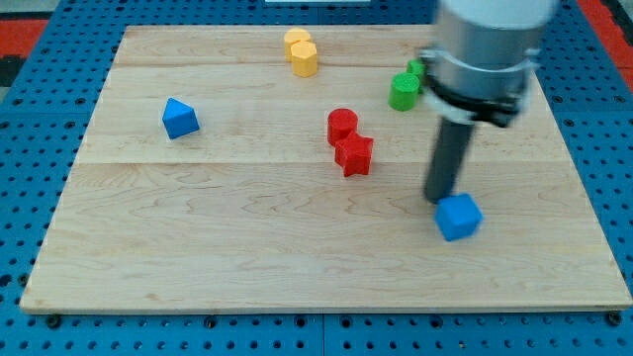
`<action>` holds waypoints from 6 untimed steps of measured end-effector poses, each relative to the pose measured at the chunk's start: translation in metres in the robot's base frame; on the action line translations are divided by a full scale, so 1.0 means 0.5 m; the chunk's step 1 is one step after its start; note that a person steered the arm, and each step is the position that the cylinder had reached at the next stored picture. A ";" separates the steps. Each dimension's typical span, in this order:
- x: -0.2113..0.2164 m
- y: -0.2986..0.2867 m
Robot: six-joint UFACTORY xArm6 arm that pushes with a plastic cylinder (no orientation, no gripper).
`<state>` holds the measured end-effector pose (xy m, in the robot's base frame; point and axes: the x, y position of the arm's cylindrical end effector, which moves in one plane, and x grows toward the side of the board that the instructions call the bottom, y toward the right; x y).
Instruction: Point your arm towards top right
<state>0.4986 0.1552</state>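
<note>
My tip [438, 199] rests on the wooden board [247, 247] at the view's right, touching or just off the upper left of a blue cube [460, 217]. The arm's grey body [485, 49] rises toward the view's top right. A green block [404, 91] sits left of the arm, with a second green block [416, 69] partly hidden behind it. A red cylinder [342, 125] touches a red star-like block [354, 154] near the centre. Two yellow blocks [301, 51] stand together at the top. A blue triangular block [179, 118] lies at the left.
The board lies on a blue perforated table [30, 148]. The board's right edge [584, 188] is near the blue cube.
</note>
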 end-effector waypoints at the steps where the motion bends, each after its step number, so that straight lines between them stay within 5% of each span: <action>1: 0.075 0.082; 2: -0.024 0.083; 4: -0.358 0.147; 6: -0.480 0.147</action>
